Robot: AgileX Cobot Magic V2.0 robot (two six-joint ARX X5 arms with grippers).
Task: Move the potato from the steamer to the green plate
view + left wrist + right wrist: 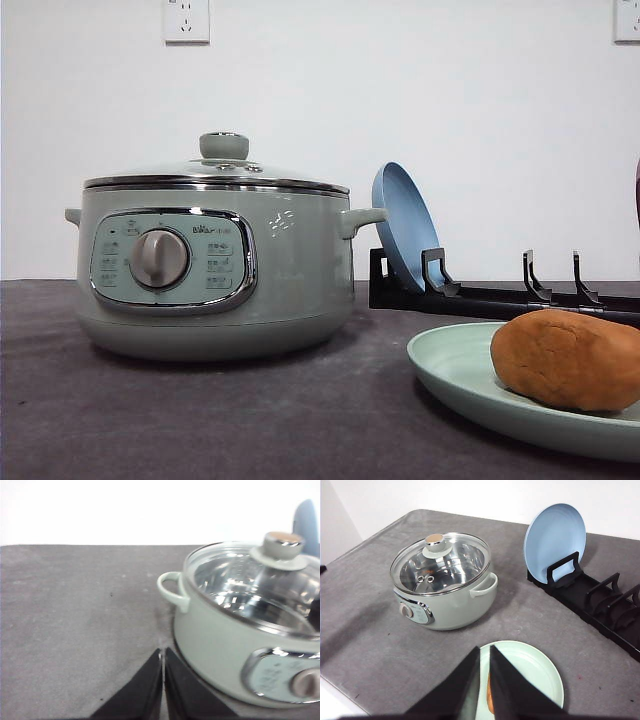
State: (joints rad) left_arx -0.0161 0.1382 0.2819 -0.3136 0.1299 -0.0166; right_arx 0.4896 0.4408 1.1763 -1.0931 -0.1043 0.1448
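Note:
The orange-brown potato (pixel 570 358) lies on the green plate (pixel 450 365) at the front right of the table. In the right wrist view a sliver of the potato (pixel 490 698) shows between the fingers, on the green plate (pixel 535 672). My right gripper (pixel 484 651) hangs above that plate, fingers together and holding nothing. The steamer (pixel 290 270) stands at the left with its glass lid (pixel 224 150) on; through the lid its steel bowl (pixel 442 567) looks empty. My left gripper (pixel 162 653) is shut, low over the cloth beside the steamer (pixel 215 640).
A blue plate (pixel 400 220) stands upright in a black dish rack (pixel 500 298) behind the green plate. The rack's middle slots (pixel 607 597) hold nothing. Grey cloth (pixel 75 620) covers the table, and a white wall rises behind it.

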